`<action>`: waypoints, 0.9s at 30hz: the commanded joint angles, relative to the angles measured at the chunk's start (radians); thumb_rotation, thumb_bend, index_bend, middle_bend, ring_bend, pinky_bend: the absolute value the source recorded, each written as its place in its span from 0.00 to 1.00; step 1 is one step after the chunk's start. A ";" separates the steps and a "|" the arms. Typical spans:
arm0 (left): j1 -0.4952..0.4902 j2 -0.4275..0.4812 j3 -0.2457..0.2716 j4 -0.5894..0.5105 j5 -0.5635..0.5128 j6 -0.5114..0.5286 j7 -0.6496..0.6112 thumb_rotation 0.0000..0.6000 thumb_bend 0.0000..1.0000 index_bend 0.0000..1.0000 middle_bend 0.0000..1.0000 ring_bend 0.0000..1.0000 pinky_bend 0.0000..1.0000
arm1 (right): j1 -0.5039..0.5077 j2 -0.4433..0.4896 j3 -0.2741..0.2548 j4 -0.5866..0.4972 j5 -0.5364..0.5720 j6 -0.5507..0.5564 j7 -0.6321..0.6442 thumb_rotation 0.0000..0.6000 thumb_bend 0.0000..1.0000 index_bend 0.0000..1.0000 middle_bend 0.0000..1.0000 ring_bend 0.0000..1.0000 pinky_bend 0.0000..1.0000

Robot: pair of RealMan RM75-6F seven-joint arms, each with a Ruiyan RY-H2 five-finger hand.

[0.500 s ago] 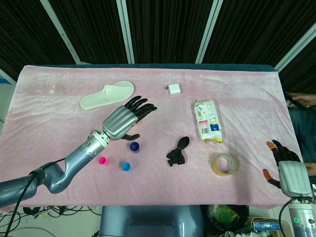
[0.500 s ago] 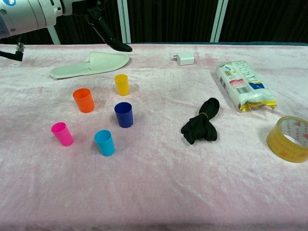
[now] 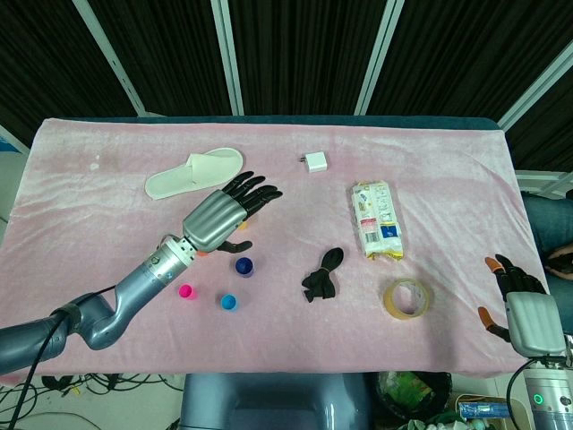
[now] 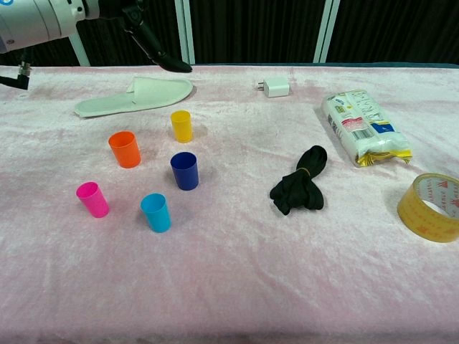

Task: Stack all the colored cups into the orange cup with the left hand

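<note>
Five cups stand upright and apart on the pink cloth: the orange cup (image 4: pixel 125 149), a yellow cup (image 4: pixel 181 125), a dark blue cup (image 4: pixel 185 170) (image 3: pixel 243 266), a magenta cup (image 4: pixel 92 199) (image 3: pixel 186 291) and a light blue cup (image 4: pixel 155 212) (image 3: pixel 228 301). My left hand (image 3: pixel 222 215) hovers above the orange and yellow cups with its fingers spread, holding nothing; it hides both in the head view. The chest view shows its pale wrist and a dark finger (image 4: pixel 172 64) at the top. My right hand (image 3: pixel 524 313) rests off the table's near right corner, fingers apart and empty.
A white slipper (image 4: pixel 136 96) lies behind the cups. A white charger (image 4: pixel 275 87), a snack packet (image 4: pixel 362 127), a black cloth bundle (image 4: pixel 301 180) and a roll of tape (image 4: pixel 432 206) lie to the right.
My left hand has shifted slightly to the left. The cups have not moved.
</note>
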State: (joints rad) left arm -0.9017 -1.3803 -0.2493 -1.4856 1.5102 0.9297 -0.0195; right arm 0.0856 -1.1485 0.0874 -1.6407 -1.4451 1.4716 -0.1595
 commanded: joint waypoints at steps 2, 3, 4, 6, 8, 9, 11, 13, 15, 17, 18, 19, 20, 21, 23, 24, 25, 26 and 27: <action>0.009 0.020 0.016 -0.005 0.007 0.016 0.002 1.00 0.20 0.09 0.11 0.00 0.03 | -0.002 0.002 -0.003 -0.001 -0.005 0.002 0.005 1.00 0.23 0.15 0.10 0.17 0.24; 0.010 0.022 0.018 -0.007 0.008 0.018 0.002 1.00 0.20 0.09 0.11 0.00 0.03 | -0.002 0.003 -0.003 -0.002 -0.005 0.002 0.006 1.00 0.23 0.15 0.10 0.17 0.24; 0.013 0.029 0.023 -0.010 0.009 0.022 0.005 1.00 0.20 0.09 0.11 0.00 0.03 | -0.002 0.003 -0.004 -0.003 -0.004 0.001 0.007 1.00 0.23 0.15 0.10 0.17 0.24; 0.020 0.051 0.035 -0.022 0.012 0.024 0.017 1.00 0.20 0.09 0.11 0.00 0.03 | -0.001 0.003 -0.004 -0.003 -0.004 -0.001 0.005 1.00 0.23 0.15 0.10 0.17 0.24; 0.028 0.073 0.046 -0.040 0.011 0.023 0.035 1.00 0.20 0.09 0.12 0.00 0.03 | -0.001 0.003 -0.005 -0.002 -0.004 -0.003 0.004 1.00 0.23 0.15 0.10 0.17 0.24; 0.038 0.097 0.059 -0.062 0.003 0.017 0.060 1.00 0.19 0.09 0.12 0.00 0.03 | 0.000 0.003 -0.003 -0.001 -0.001 -0.004 0.003 1.00 0.23 0.15 0.10 0.17 0.24; 0.060 0.139 0.079 -0.115 -0.028 0.002 0.101 1.00 0.16 0.09 0.12 0.00 0.03 | 0.000 0.003 0.000 -0.001 0.007 -0.006 0.004 1.00 0.23 0.15 0.10 0.17 0.24; 0.081 0.186 0.110 -0.177 -0.062 -0.028 0.138 1.00 0.15 0.10 0.12 0.00 0.03 | 0.000 0.005 0.001 -0.003 0.012 -0.009 0.005 1.00 0.24 0.15 0.10 0.17 0.24; 0.092 0.223 0.142 -0.219 -0.101 -0.075 0.168 1.00 0.15 0.10 0.12 0.00 0.03 | 0.000 0.006 0.000 -0.005 0.012 -0.009 0.004 1.00 0.24 0.15 0.10 0.17 0.24; 0.095 0.232 0.165 -0.231 -0.127 -0.107 0.194 1.00 0.15 0.10 0.12 0.00 0.03 | -0.001 0.005 -0.002 -0.005 0.007 -0.007 0.003 1.00 0.24 0.15 0.10 0.17 0.24; 0.096 0.228 0.169 -0.228 -0.131 -0.109 0.197 1.00 0.15 0.10 0.12 0.00 0.03 | -0.001 0.005 -0.002 -0.005 0.005 -0.006 0.002 1.00 0.24 0.15 0.10 0.17 0.24; 0.097 0.221 0.172 -0.223 -0.133 -0.110 0.200 1.00 0.15 0.11 0.12 0.00 0.03 | -0.001 0.005 -0.003 -0.005 0.004 -0.006 0.001 1.00 0.24 0.15 0.10 0.17 0.24; 0.098 0.211 0.176 -0.214 -0.133 -0.112 0.197 1.00 0.15 0.11 0.13 0.00 0.03 | -0.001 0.005 -0.003 -0.005 0.003 -0.005 0.001 1.00 0.24 0.15 0.10 0.17 0.24; 0.098 0.192 0.182 -0.196 -0.130 -0.116 0.190 1.00 0.15 0.11 0.13 0.00 0.03 | -0.001 0.005 -0.003 -0.006 0.002 -0.003 -0.001 1.00 0.24 0.15 0.10 0.17 0.24; 0.097 0.174 0.185 -0.175 -0.120 -0.116 0.181 1.00 0.15 0.11 0.14 0.00 0.03 | -0.002 0.005 -0.003 -0.006 0.001 -0.001 -0.001 1.00 0.24 0.15 0.10 0.17 0.24; 0.095 0.164 0.187 -0.164 -0.112 -0.117 0.174 1.00 0.15 0.11 0.14 0.00 0.03 | -0.002 0.005 -0.003 -0.006 0.001 -0.001 -0.001 1.00 0.24 0.15 0.10 0.17 0.24; 0.093 0.154 0.188 -0.154 -0.103 -0.117 0.164 1.00 0.15 0.12 0.14 0.00 0.03 | -0.002 0.005 -0.003 -0.005 0.002 -0.001 0.000 1.00 0.24 0.15 0.10 0.17 0.24; 0.090 0.139 0.186 -0.140 -0.092 -0.113 0.149 1.00 0.16 0.12 0.15 0.00 0.03 | -0.002 0.005 -0.002 -0.005 0.004 -0.002 0.001 1.00 0.24 0.15 0.10 0.17 0.24; 0.087 0.121 0.184 -0.120 -0.077 -0.108 0.130 1.00 0.16 0.13 0.15 0.00 0.03 | -0.001 0.005 -0.001 -0.004 0.006 -0.004 0.002 1.00 0.24 0.15 0.10 0.17 0.24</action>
State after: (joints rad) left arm -0.8098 -1.2346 -0.0655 -1.6313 1.4120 0.8170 0.1357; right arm 0.0841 -1.1439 0.0856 -1.6451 -1.4399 1.4682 -0.1581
